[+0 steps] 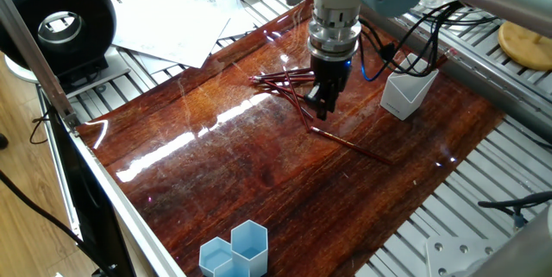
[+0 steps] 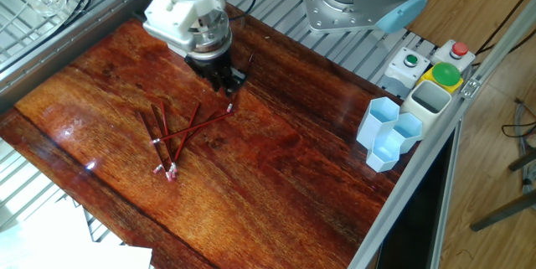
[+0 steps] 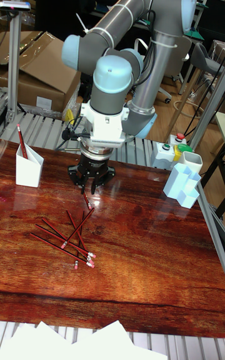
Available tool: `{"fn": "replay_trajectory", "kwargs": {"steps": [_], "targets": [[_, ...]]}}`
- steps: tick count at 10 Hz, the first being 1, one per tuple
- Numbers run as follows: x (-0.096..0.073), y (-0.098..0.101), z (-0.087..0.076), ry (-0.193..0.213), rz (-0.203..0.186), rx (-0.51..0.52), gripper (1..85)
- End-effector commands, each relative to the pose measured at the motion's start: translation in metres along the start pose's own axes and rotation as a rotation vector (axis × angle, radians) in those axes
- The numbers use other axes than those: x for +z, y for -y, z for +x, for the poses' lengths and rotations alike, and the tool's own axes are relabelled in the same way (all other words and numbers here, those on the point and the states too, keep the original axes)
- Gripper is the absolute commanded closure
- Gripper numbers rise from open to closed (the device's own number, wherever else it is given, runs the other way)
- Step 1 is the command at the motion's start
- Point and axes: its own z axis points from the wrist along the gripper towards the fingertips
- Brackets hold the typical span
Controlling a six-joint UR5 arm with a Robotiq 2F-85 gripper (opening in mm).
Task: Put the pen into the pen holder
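Note:
A white angular pen holder (image 1: 405, 94) stands at the table's far side; in the tall fixed view the pen holder (image 3: 28, 167) has one red pen (image 3: 22, 140) standing in it. Several red pens (image 1: 285, 78) lie crossed on the wood, also seen as the pens (image 2: 176, 133) and the pens (image 3: 65, 235). My gripper (image 1: 321, 106) is low over the table beside this pile. The gripper (image 3: 89, 192) is open, its fingers above one pen (image 3: 87, 201). In another fixed view the gripper (image 2: 224, 81) hides the pen holder.
Another red pen (image 1: 355, 146) lies alone toward the table's near side. Light blue hexagonal cups (image 2: 389, 131) stand at the table edge, next to a button box (image 2: 431, 72). Papers (image 1: 177, 22) lie beyond the far left of the wooden board.

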Motion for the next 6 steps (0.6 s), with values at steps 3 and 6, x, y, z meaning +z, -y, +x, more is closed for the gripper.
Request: {"fn": "replay_trajectory", "kwargs": {"steps": [3,6], "targets": [[-0.003,-0.014,0.028,-0.109,-0.059,-0.080,51.7],[0.055,-0.021,0.000,-0.095,0.011,-0.048,51.3]]}}
